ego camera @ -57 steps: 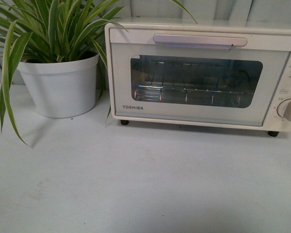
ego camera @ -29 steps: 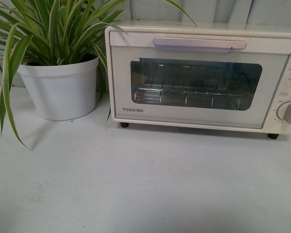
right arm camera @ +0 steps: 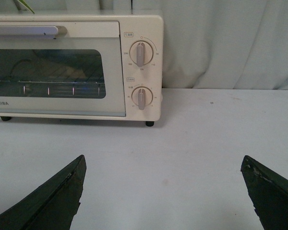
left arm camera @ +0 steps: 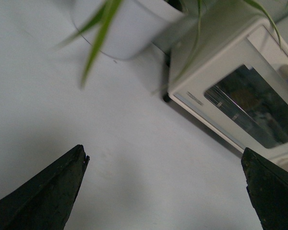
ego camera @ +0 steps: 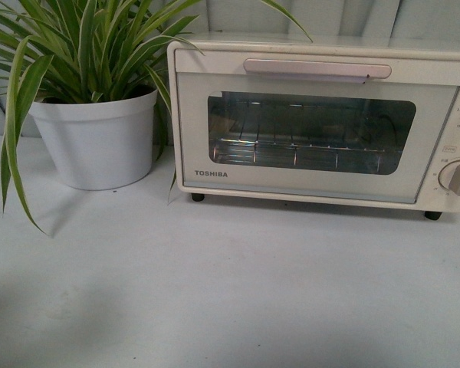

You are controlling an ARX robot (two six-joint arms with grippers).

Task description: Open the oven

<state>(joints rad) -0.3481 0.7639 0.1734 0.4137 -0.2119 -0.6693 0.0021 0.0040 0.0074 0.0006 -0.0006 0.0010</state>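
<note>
Oven point(ego camera: 314, 123) sits on the white table point(ego camera: 230, 291), just to the right of the plant pot point(ego camera: 96, 142), door shut flat, bar handle point(ego camera: 317, 69) untouched. Left gripper point(left arm camera: 164, 154) is spread wide over the table, out in front of the pot, gripping nothing. Right gripper point(right arm camera: 163, 162) is equally wide and empty, well away from the pot, facing the oven's knobs point(right arm camera: 141, 52).

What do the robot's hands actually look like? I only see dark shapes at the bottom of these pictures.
The left hand and right hand look alike: each shows two black, wedge-shaped fingers tapering to blunt tips, matte with slightly rough edges. No cables or markings show, and the arms themselves are out of view.
</note>
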